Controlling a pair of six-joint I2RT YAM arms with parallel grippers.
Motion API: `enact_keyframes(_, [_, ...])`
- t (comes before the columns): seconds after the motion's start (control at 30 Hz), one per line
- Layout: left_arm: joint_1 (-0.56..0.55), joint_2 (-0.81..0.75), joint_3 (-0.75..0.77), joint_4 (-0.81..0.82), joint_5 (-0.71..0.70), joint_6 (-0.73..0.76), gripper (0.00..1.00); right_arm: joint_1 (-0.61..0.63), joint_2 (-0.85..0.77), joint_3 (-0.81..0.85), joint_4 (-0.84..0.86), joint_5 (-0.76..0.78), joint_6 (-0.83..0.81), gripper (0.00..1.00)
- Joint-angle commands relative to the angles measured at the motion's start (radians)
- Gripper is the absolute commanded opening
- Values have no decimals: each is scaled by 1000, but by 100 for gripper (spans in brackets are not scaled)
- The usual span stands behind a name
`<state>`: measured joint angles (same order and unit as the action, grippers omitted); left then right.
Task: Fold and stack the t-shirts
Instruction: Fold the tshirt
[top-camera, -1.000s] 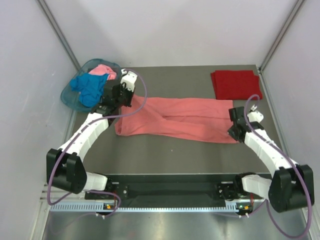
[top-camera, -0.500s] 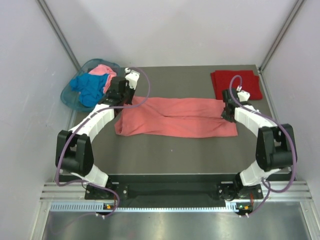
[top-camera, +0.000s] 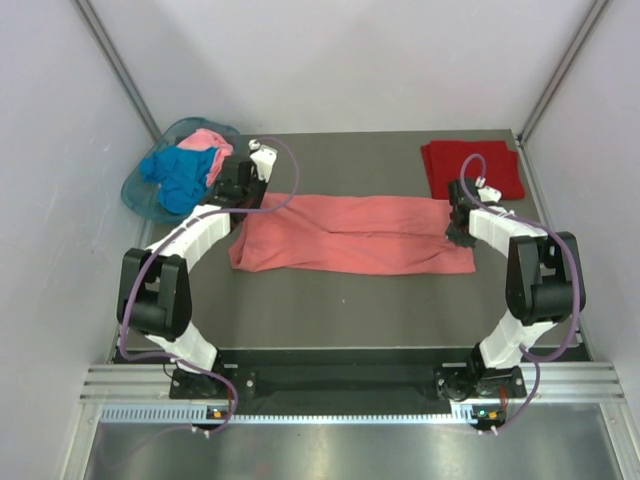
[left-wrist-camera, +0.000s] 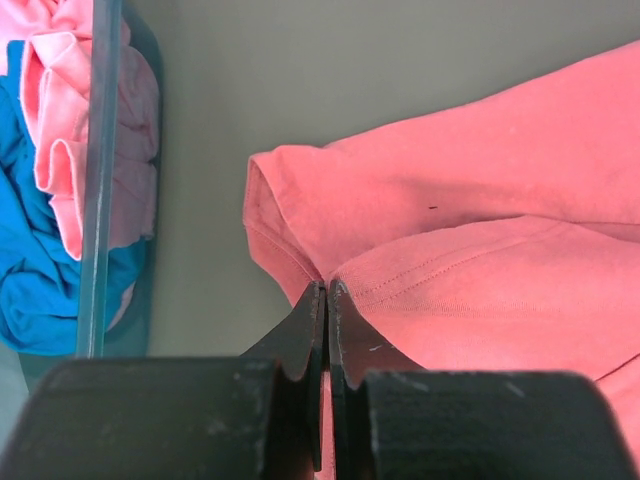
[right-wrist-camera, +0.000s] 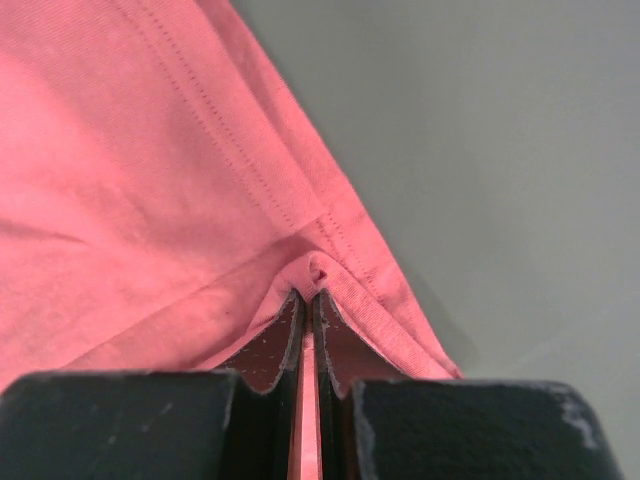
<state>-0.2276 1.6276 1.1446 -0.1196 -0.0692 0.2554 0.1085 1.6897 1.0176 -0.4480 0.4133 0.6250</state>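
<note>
The salmon-coral t-shirt lies folded into a long band across the middle of the table. My left gripper is shut on its far left edge; the pinched cloth shows between the jaws in the left wrist view. My right gripper is shut on its far right edge, with a fold of hem between the jaws in the right wrist view. The dark red t-shirt lies folded at the back right. The bright blue t-shirt and the light pink t-shirt sit crumpled in the basket.
The translucent teal basket stands at the back left corner, just left of my left gripper; its wall shows in the left wrist view. White walls close in the table on three sides.
Both grippers came down a little, still shut. The right arm moved a little toward the far side.
</note>
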Motion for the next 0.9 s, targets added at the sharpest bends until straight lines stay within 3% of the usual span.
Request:
enact_keyframes(0.0, [10, 8, 41, 61, -17, 18, 0, -24, -27, 18, 32, 13, 5, 0])
enact_keyframes(0.5, [25, 51, 52, 77, -23, 24, 0, -32, -21, 35, 71, -8, -7, 0])
enact_keyframes(0.67, [25, 69, 66, 75, -12, 19, 0, -36, -38, 33, 55, 22, 15, 19])
enact_keyframes(0.8, [25, 74, 70, 67, -1, 18, 0, -36, -111, 18, 38, 61, 39, 42])
enact_keyframes(0.87, [25, 74, 72, 66, 0, 19, 0, -38, -131, 10, 40, 58, 38, 43])
